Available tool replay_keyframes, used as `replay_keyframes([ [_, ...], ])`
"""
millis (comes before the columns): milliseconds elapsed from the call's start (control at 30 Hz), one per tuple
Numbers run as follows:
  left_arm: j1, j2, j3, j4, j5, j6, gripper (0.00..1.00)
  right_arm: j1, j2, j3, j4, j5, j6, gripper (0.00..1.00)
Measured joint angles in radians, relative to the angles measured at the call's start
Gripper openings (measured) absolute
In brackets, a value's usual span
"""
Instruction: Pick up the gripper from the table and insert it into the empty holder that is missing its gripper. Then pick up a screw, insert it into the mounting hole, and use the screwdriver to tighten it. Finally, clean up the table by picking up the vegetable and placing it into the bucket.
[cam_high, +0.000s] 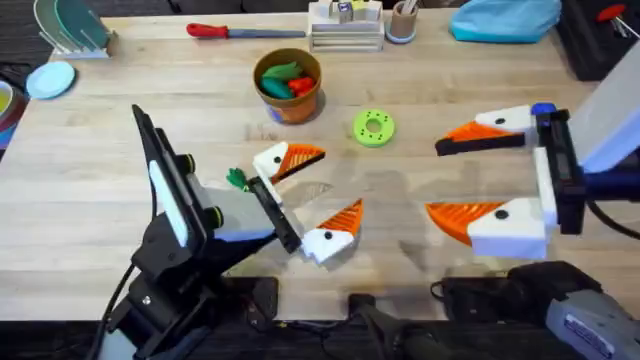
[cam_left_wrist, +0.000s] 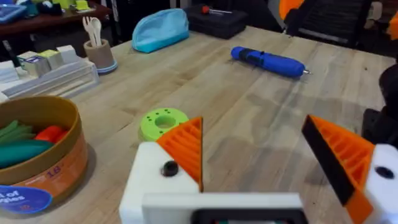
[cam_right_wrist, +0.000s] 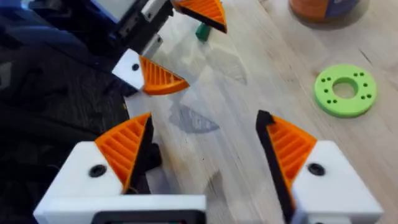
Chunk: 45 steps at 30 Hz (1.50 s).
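Meanwhile both grippers, left (cam_high: 315, 195) and right (cam_high: 462, 172), hover spread wide and empty; vegetable (cam_high: 237, 179) (small, green) lies beside the left one.

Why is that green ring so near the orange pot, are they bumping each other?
Apart. The overhead view shows bare table between the green ring and the orange pot.

You've got a green disc (cam_high: 374, 127) mid-table, a red-handled tool (cam_high: 243, 31) (far edge) and a blue pouch (cam_high: 503, 19) beyond.
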Motion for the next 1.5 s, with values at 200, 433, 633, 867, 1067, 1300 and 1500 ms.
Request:
replay_keyframes([
  [200, 0.0, 0.0, 0.0, 0.0, -0.001, 0.001, 0.893, 0.0, 0.0, 0.0, -0.007, -0.02, -0.027, 0.993],
  [433, 0.0, 0.0, 0.0, 0.0, -0.011, 0.007, 0.035, 0.0, 0.0, 0.0, -0.007, -0.027, -0.034, 0.993],
  [633, 0.0, 0.0, 0.0, 0.0, -0.052, 0.005, 0.014, 0.0, 0.0, 0.0, -0.007, -0.027, -0.034, 0.993],
  [867, 0.0, 0.0, 0.0, 0.0, -0.081, 0.005, 0.013, -0.006, 0.005, 0.0, 0.05, -0.012, 0.001, 0.992],
  [1067, 0.0, 0.0, 0.0, 0.0, -0.088, 0.005, 0.013, -0.081, 0.104, 0.0, 0.262, 0.21, 0.248, 0.993],
  [1300, 0.0, 0.0, 0.0, 0.0, -0.088, 0.005, 0.013, -0.206, 0.212, 0.011, 0.319, 0.521, 0.443, 0.993],
  [1500, 0.0, 0.0, 0.0, 0.0, -0.088, 0.005, 0.013, -0.285, 0.259, 0.082, 0.318, 0.861, 0.498, 0.989],
])
